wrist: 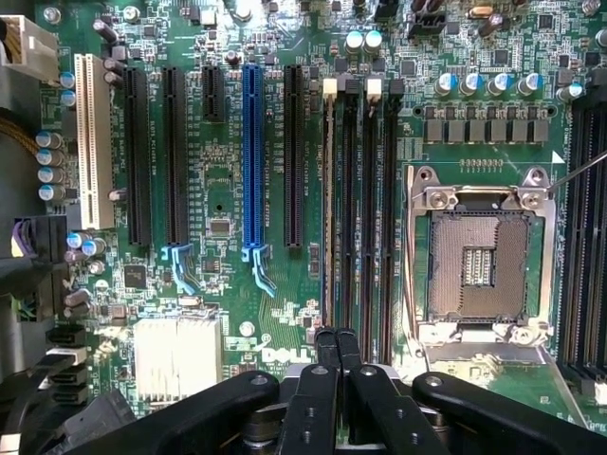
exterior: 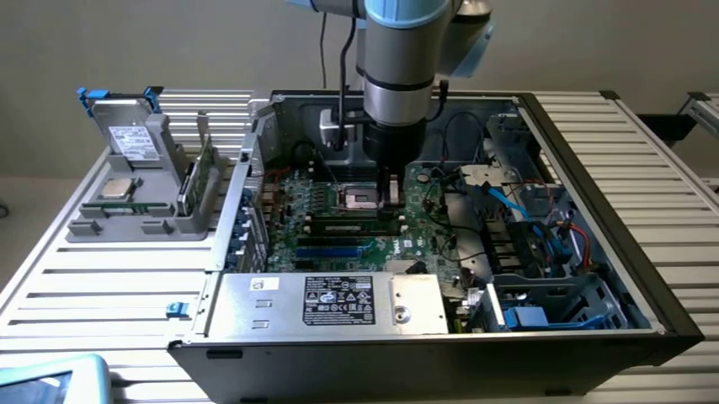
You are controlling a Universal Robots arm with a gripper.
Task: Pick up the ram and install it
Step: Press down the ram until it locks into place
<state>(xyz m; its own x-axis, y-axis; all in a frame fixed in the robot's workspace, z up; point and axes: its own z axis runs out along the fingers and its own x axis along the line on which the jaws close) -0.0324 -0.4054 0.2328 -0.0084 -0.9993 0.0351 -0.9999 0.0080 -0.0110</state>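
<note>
**Exterior view: closed gripper over the memory slots**

On the exterior view's left, a grey holder tray (exterior: 135, 227) stands beside the open computer case (exterior: 584, 168). Inside, the ram (exterior: 350, 225) lies seated in a motherboard (wrist: 228, 313) slot. The gripper (exterior: 390, 200), fingers pressed together and empty, hangs just above it, beside the CPU socket (wrist: 479, 265).

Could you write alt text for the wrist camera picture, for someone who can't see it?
The robot's black fingers, closed together, hang just over the end of a row of long black memory slots on a green motherboard. Beside the slots sits an open, empty processor socket; on their other side stand black, blue and white expansion slots.
</note>
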